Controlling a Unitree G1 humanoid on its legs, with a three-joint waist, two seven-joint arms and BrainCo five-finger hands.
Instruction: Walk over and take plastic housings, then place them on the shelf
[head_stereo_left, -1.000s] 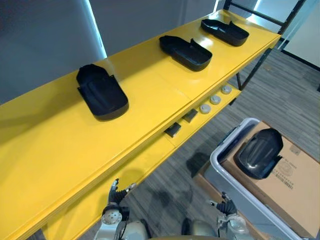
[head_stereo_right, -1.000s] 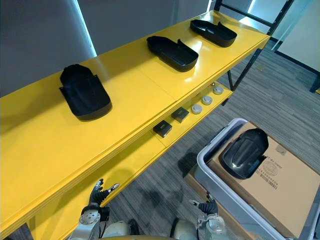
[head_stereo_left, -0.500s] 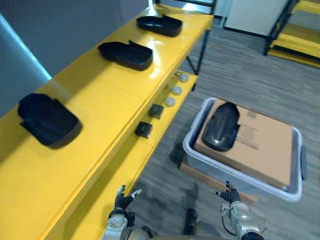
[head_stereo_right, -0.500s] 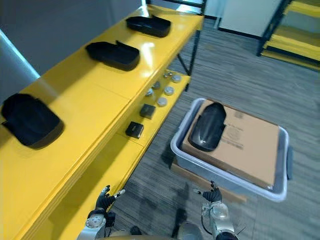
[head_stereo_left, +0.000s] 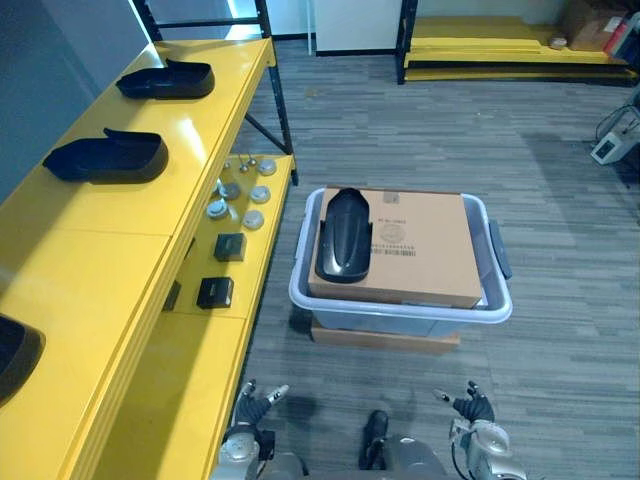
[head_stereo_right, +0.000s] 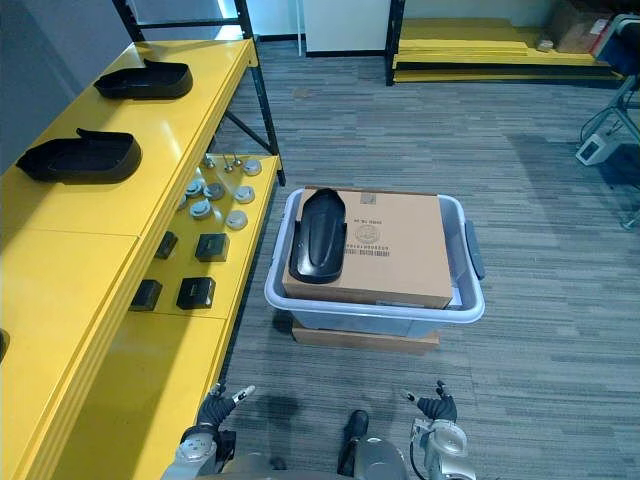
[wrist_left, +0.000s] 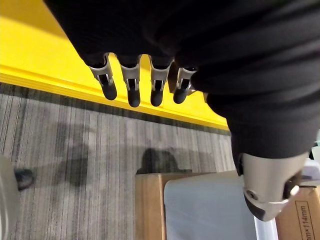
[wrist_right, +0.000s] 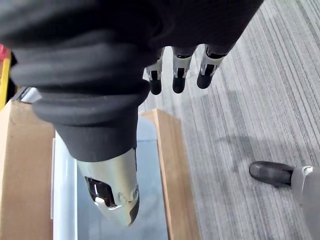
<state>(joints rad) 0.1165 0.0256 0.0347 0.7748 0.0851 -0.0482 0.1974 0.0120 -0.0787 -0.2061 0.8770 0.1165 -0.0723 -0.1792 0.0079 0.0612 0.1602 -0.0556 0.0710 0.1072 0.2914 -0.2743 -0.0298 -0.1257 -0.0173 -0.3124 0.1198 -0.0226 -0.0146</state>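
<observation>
My left hand (head_stereo_left: 252, 404) and right hand (head_stereo_left: 473, 407) hang loose-fingered, empty, before the grey bin (head_stereo_left: 400, 313); one housing (head_stereo_left: 344, 236) on its box (head_stereo_left: 430, 250); three shelf housings (head_stereo_left: 107, 157) left of it.

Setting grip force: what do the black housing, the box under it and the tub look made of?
Housing: probably moulded plastic, black, semi-gloss; soft highlights on its smooth curved shell. Box: looks like cardboard, matte brown, printed label. Tub: likely plastic, pale grey, smooth rounded rim.

Glossy black plastic housing (head_stereo_left: 343, 236), cardboard box (head_stereo_left: 420, 250)
</observation>
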